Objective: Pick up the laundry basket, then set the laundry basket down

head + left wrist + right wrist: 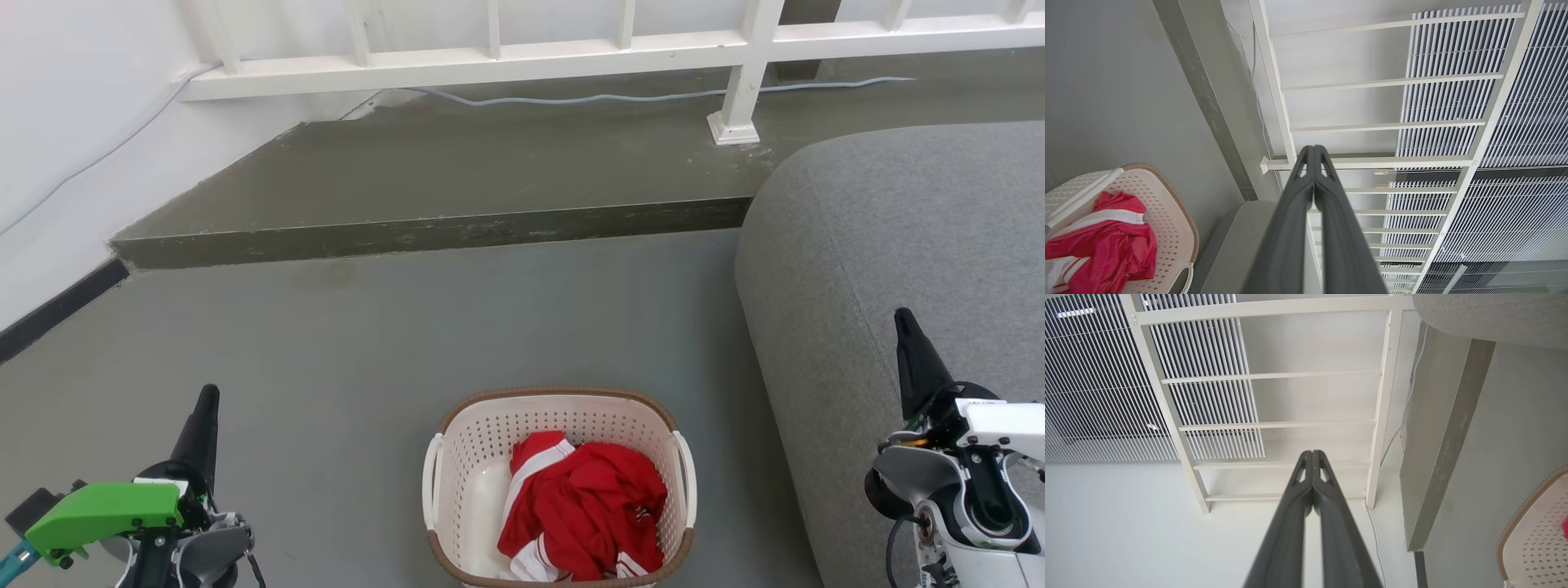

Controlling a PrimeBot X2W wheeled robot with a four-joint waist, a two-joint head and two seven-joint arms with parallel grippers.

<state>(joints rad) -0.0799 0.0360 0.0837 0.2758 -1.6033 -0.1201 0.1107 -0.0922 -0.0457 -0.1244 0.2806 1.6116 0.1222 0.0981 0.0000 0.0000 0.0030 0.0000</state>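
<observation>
The laundry basket (482,457), cream-white and perforated with a brown rim and white side handles, rests on the grey floor at the bottom centre of the head view. Red and white clothing (584,506) lies inside it. My left gripper (208,398) is raised at the lower left, well left of the basket, fingers pressed together and holding nothing. My right gripper (902,318) is up at the right, over the sofa edge, also shut and empty. The left wrist view shows the basket (1171,216) at its lower left beside the left gripper (1313,149). The right wrist view catches the basket's rim (1521,514) right of the right gripper (1312,453).
A grey sofa (898,237) stands close on the basket's right. Ahead, a raised concrete step (441,233) crosses the floor, with a white railing (506,61) and a loose cable (588,98) behind it. A white wall (73,122) closes the left side.
</observation>
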